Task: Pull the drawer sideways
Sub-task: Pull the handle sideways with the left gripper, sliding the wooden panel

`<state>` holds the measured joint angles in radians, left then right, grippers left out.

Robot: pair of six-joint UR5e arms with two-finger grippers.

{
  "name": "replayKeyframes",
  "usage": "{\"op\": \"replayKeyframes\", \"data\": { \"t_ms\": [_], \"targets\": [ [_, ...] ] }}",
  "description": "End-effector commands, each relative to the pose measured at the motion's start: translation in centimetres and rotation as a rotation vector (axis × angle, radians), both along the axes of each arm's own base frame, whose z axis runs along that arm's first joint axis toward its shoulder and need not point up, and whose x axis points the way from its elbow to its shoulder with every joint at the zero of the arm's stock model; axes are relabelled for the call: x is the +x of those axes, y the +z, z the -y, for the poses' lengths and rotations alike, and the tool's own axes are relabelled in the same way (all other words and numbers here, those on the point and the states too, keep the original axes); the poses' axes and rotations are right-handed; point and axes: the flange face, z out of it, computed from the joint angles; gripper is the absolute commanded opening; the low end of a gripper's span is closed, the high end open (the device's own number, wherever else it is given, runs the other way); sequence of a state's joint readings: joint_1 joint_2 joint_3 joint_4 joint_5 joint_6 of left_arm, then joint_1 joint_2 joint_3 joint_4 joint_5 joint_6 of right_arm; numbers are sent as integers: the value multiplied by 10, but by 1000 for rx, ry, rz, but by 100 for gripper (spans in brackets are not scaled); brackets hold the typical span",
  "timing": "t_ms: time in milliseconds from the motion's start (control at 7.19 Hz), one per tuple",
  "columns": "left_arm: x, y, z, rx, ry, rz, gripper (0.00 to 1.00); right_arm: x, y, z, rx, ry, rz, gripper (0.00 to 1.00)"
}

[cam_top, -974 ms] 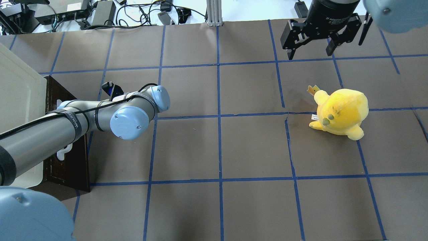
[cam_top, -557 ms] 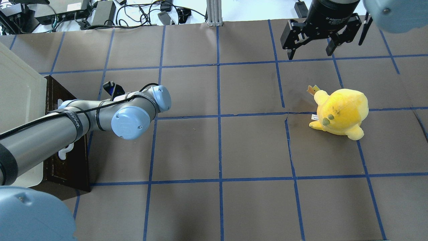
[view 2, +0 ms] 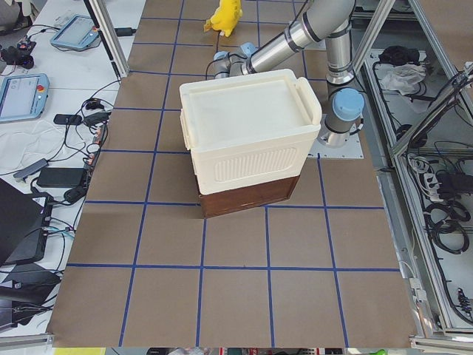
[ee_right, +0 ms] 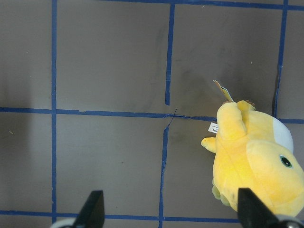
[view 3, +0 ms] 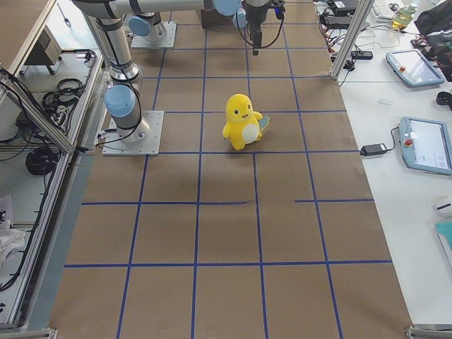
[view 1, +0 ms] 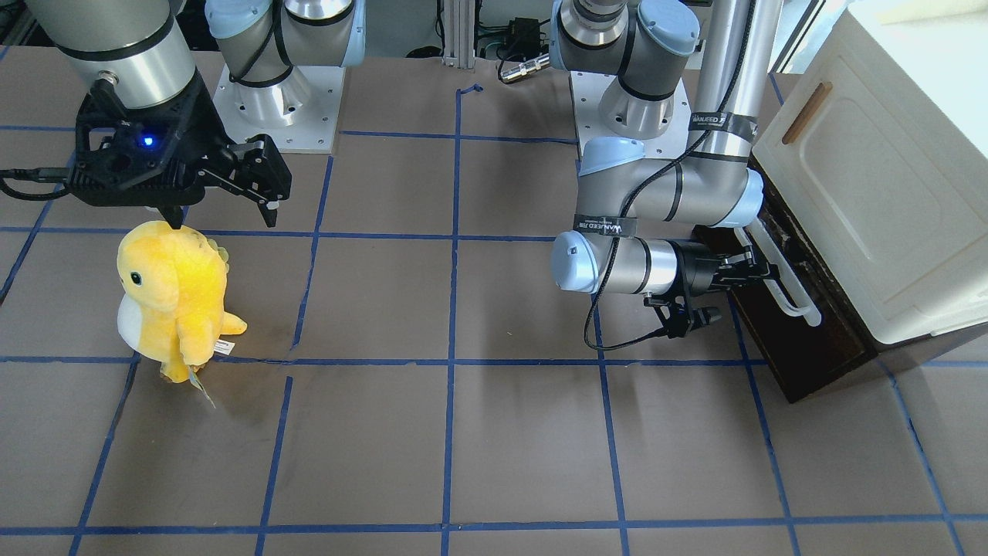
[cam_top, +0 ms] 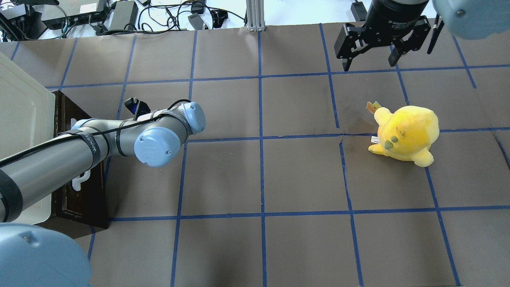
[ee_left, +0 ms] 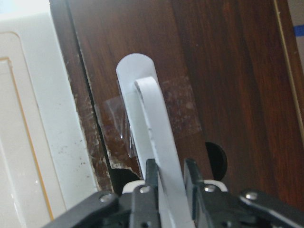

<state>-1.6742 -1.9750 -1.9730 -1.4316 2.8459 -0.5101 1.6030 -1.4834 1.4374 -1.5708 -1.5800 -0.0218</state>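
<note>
Forearm low and level, wrist bent sideways, the left tool (ee_left: 171,173) clamps the white bar handle (ee_left: 154,123) of the drawer (view 1: 810,351), which sits under the cream cabinet (view 1: 872,193) at the surface's (cam_top: 259,179) left end. The right tool (cam_top: 369,65) hangs pointing down near the yellow plush (cam_top: 406,133), jaws wide and empty.

My left arm (cam_top: 59,155) reaches out low, its forearm level and its wrist turned sideways. The left pincer (ee_left: 170,167) is closed tight on a white handle (ee_left: 149,114). My right arm (view 1: 116,38) hangs upright, with the right pincer (cam_top: 369,65) pointing straight down and its fingers (ee_right: 92,211) spread wide.
</note>
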Motion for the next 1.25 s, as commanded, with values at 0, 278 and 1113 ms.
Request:
{"op": "replayKeyframes", "data": {
  "t_ms": [0, 278, 1113],
  "targets": [
    [-3, 0, 0, -2, -4, -2, 14, 0, 0, 0, 0, 0, 0, 100],
    [-17, 1, -2, -8, -33, -2, 14, 0, 0, 0, 0, 0, 0, 100],
    [-33, 5, -2, -22, -48, -24, 14, 0, 0, 0, 0, 0, 0, 100]
  ]
}}
